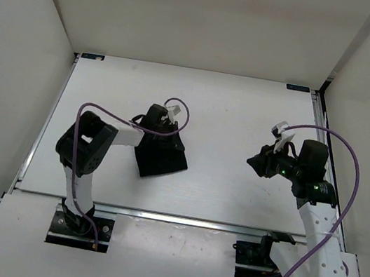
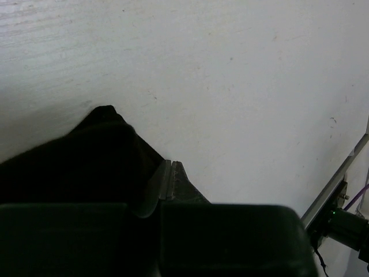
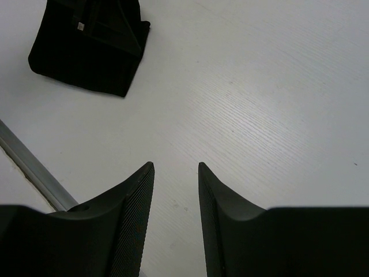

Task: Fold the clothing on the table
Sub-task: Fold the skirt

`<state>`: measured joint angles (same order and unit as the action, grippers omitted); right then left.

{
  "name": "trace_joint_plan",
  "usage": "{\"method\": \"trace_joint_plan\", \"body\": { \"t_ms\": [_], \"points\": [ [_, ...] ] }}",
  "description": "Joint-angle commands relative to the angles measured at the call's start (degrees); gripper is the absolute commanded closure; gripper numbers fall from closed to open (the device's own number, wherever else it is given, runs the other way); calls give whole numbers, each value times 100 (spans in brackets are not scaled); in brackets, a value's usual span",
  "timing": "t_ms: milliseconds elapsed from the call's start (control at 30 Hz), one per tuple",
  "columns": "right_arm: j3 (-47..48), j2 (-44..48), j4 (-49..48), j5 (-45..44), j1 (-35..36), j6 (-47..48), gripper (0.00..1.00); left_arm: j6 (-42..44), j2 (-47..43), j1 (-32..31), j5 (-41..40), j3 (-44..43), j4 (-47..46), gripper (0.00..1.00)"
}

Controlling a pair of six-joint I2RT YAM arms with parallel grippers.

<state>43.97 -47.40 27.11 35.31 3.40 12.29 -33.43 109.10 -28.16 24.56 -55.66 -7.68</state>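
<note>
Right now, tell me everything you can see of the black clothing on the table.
The clothing is plain, matte black soft fabric, already folded into a compact, roughly four-sided bundle. Layered flaps show on top. It lies on the white table, left of centre. The shut left gripper sits at its far edge, right against the fabric; whether it pinches any cloth cannot be told.

1. The left arm [image 1: 111, 133] is bent sharply at the elbow, with its forearm reaching inward.
2. The left gripper [image 2: 169, 183] has its fingertips pressed together.
3. The right arm [image 1: 319, 216] rises from its base, wrist turned inward.
4. The right gripper [image 3: 176, 190] holds its fingers parted.
</note>
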Motion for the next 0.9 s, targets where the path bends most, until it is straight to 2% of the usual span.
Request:
{"method": "trace_joint_plan", "body": {
  "t_ms": [0, 133, 200, 333, 533, 633, 733, 867],
  "points": [
    [-45, 37, -57, -50, 20, 71, 58, 100, -897, 3, -118, 55, -163, 100],
    [-142, 46, -83, -24, 21, 71, 58, 135, -1496, 284, -276, 2, -111, 100],
    [-116, 73, -75, -7, 3, 63, 58, 205, -1462, 399, -154, -103, -32, 100],
    [-99, 20, -119, -24, -14, 62, 58, 240, -953, 671, 58, -112, -22, 100],
    [-11, -7, -39, -59, -58, 98, 58, 161, 92, 672, -48, -120, -49, 100],
    [-2, 2, 31, -24, -76, 80, 58, 100, 270, 654, -188, -33, -154, 100],
    [-2, 29, 57, -15, -103, 98, 58, 3, 25, 619, -240, 107, -268, 100],
    [-28, 108, 101, -41, -111, 142, 59, 249, -1054, 531, -679, 91, 160, 100]
  ]
}}
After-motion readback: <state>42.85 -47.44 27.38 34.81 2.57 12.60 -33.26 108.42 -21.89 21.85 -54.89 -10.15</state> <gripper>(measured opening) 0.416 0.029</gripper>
